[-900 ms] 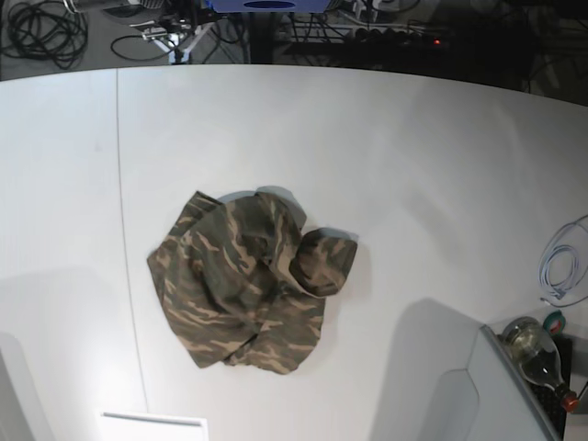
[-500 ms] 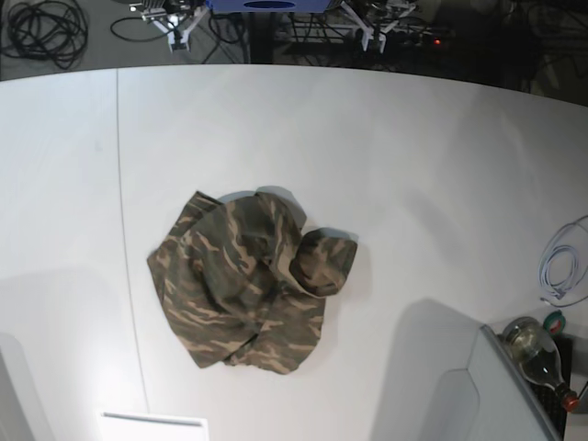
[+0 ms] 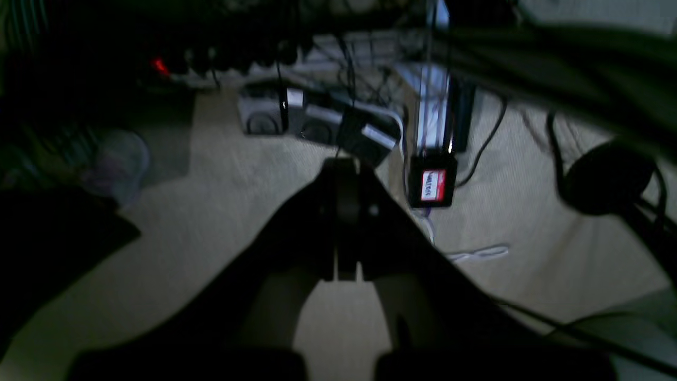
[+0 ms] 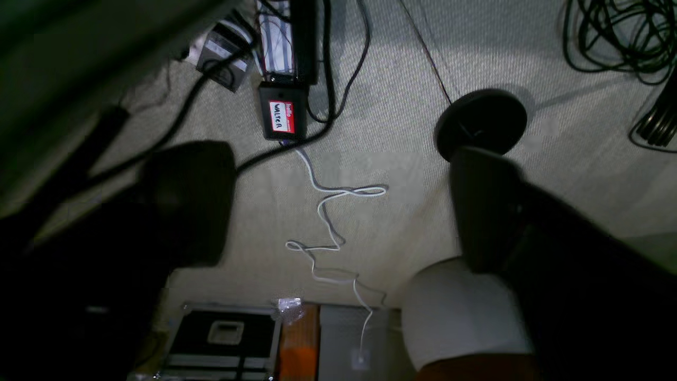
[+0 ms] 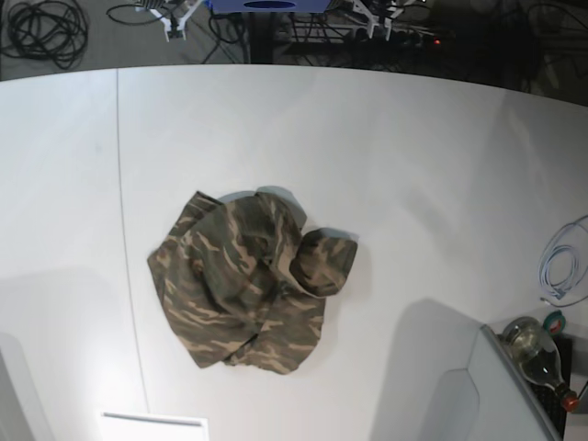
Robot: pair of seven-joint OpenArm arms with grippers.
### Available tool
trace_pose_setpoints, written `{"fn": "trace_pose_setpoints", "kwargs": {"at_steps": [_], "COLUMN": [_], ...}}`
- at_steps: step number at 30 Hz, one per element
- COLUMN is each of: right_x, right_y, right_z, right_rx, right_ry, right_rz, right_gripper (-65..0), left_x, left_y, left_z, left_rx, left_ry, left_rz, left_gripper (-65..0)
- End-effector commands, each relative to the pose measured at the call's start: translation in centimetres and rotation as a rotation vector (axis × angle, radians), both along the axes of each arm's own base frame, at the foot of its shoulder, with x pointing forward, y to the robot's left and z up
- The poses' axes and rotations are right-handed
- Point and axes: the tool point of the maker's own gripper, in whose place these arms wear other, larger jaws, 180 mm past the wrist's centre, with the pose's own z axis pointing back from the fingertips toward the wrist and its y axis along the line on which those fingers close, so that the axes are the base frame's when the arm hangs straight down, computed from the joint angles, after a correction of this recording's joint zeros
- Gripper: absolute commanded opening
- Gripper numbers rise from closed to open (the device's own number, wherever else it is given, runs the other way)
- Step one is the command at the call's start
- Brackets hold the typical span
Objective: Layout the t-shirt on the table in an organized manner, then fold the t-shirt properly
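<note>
Tabletop [image 5: 413, 165], white and broad with a thin dark seam down one side, is seen to fill the base view, and the t-shirt [image 5: 248, 280] is found on it in a crumpled camouflage heap a little off centre, with one rounded fold bunched up at its edge. No layout has yet been achieved; spreading is judged to be the step in hand.

Both arms are held beyond the far edge of the tabletop, above the carpeted floor [image 4: 402, 106], so the t-shirt lies well apart from either set of jaws and is not shown in the wrist views. The jaws of the right gripper [image 4: 338, 211] are seen spread wide with nothing between them. The jaws of the left gripper [image 3: 341, 222] are seen pressed together, empty.

The t-shirt is judged to be light, soft and limp, likely to drape and drag rather than slide as one piece. A hold at an outer edge is suggested, ideally at two separated points such as shoulders or hem corners; which edge is which cannot be told from the heap.
</note>
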Motion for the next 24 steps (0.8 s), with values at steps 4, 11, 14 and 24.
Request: {"fn": "trace_pose_setpoints", "kwargs": {"at_steps": [4,11,14,24], "right_x": [0.5,0.3,0.4,0.3], "right_y": [-0.4,-0.4,-0.5,-0.5], "right_z": [0.0,0.0,0.0,0.0], "right_rx": [-0.003,-0.003,-0.005,-0.004], "right_ry": [-0.019,-0.018,-0.021,-0.022], "right_rz": [-0.003,-0.003,-0.003,-0.002], "right_gripper": [-65.0,-64.1,-65.0,-65.0], "left_x": [0.9,0.8,-0.1,-1.2], "left_y": [1.4,2.3,2.4,2.5], "left_z": [0.2,0.2,0.3,0.3], "left_rx": [0.023,0.037,0.038,0.040], "left_ry": [-0.026,-0.023,-0.011,0.006], "left_rz": [-0.007,-0.010,-0.011,-0.011], "left_gripper": [-64.5,-45.4,-29.8,-65.0]}}
